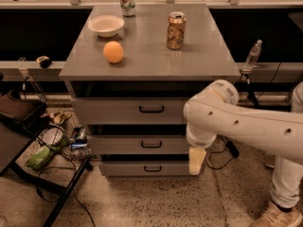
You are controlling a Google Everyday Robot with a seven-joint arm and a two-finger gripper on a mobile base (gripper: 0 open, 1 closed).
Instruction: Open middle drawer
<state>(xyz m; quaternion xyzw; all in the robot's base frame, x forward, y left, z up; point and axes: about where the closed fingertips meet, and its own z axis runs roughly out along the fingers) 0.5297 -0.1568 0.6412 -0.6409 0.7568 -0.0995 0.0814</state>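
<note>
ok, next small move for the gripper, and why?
Probably slide the gripper leftward in the view and slightly up to the black handle of the middle drawer: that drawer looks shut, and the gripper hangs by the front's right end, lower than the handle.

Middle drawer (128, 145) shut, jaws lower right
</note>
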